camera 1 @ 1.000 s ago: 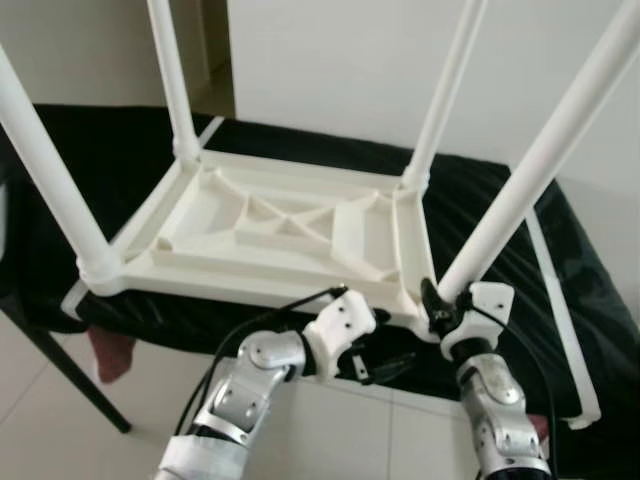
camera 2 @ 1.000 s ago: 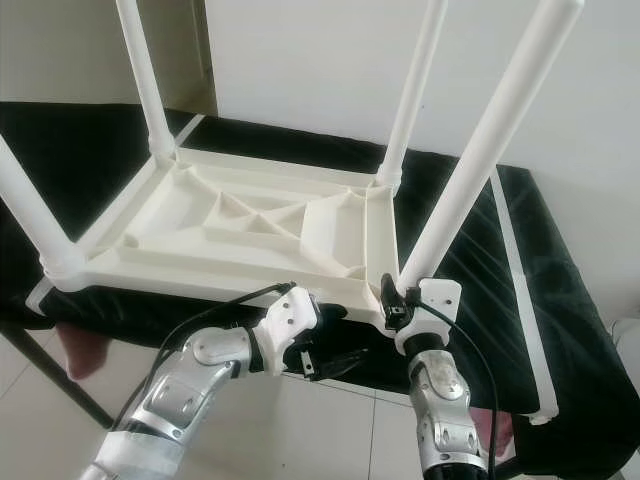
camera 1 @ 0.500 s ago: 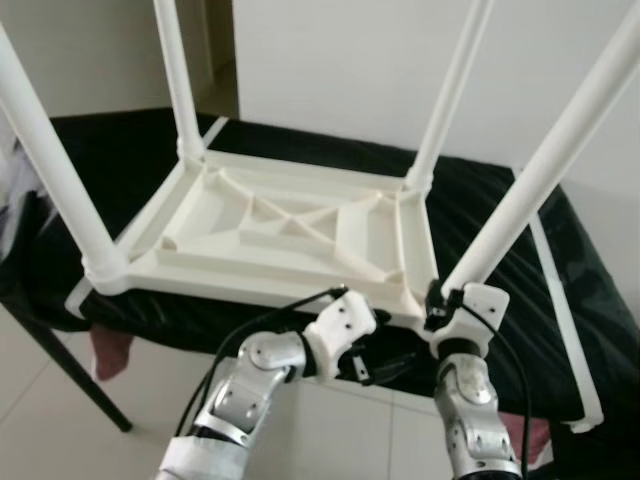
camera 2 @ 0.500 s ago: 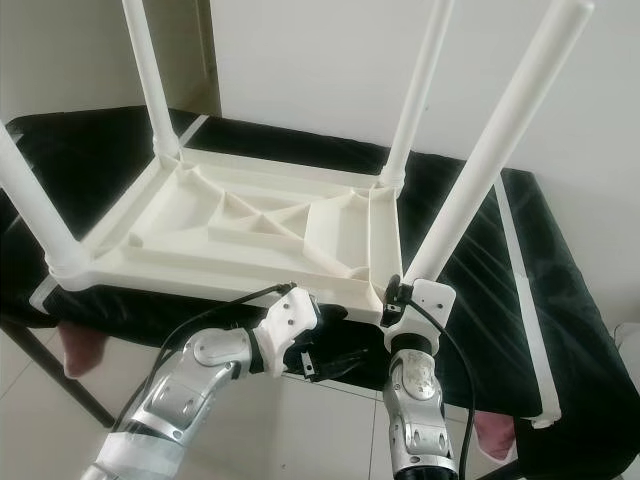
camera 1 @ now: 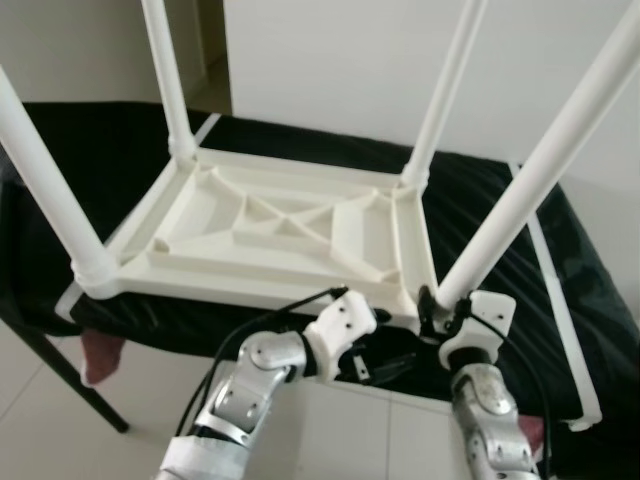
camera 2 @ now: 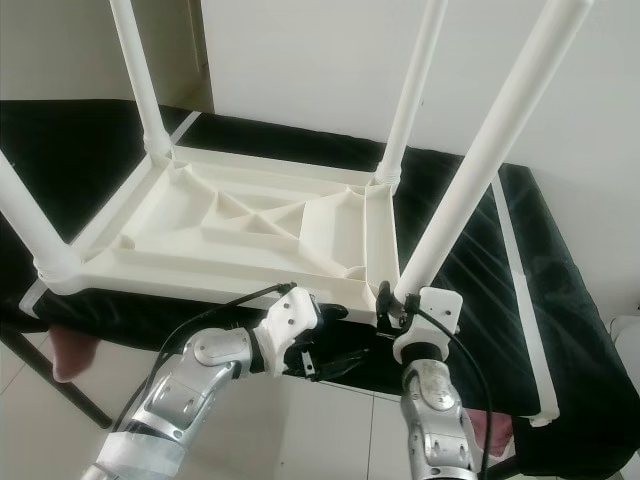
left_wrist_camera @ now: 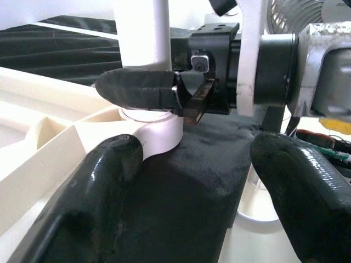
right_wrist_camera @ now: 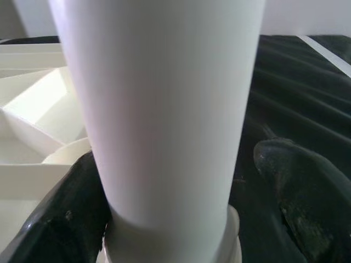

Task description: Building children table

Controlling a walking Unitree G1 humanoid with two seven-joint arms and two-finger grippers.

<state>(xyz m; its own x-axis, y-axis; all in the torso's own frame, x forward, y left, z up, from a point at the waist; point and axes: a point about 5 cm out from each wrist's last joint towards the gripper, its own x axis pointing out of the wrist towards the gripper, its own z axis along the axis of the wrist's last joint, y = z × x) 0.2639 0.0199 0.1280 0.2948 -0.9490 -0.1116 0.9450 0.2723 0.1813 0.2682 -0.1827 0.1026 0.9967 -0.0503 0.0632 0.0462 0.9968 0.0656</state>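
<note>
The white plastic children's table (camera 1: pixel 280 235) lies upside down before me on a surface draped in black cloth (camera 1: pixel 520 250), its ribbed underside up and four white legs standing skyward.

My right gripper (camera 1: pixel 432 305) is at the near right corner of the table, at the foot of the near right leg (camera 1: pixel 530 180). In the right wrist view that leg (right_wrist_camera: pixel 164 109) stands between my two black fingers (right_wrist_camera: pixel 60 219), one on either side of it just above the round socket collar (right_wrist_camera: pixel 219 246) where it meets the table top. One finger lies against the leg; the other looks a little apart from it, so I cannot tell whether I am truly clamped on the leg or merely straddling it.

My left gripper (camera 1: pixel 385 365) sits just beside the right one, lower, under the near edge of the table. Its fingers (left_wrist_camera: pixel 109 164) are spread wide with nothing between them but the black cloth. Ahead of it, in the left wrist view, I see the leg's socket (left_wrist_camera: pixel 156 131) and one right finger (left_wrist_camera: pixel 137 90) laid across the base of that leg.

The other three legs rise beyond my grippers: the near left leg (camera 1: pixel 45 180) well off to the left, and the two far legs (camera 1: pixel 165 80) at the corners by the white wall (camera 1: pixel 340 60).
</note>
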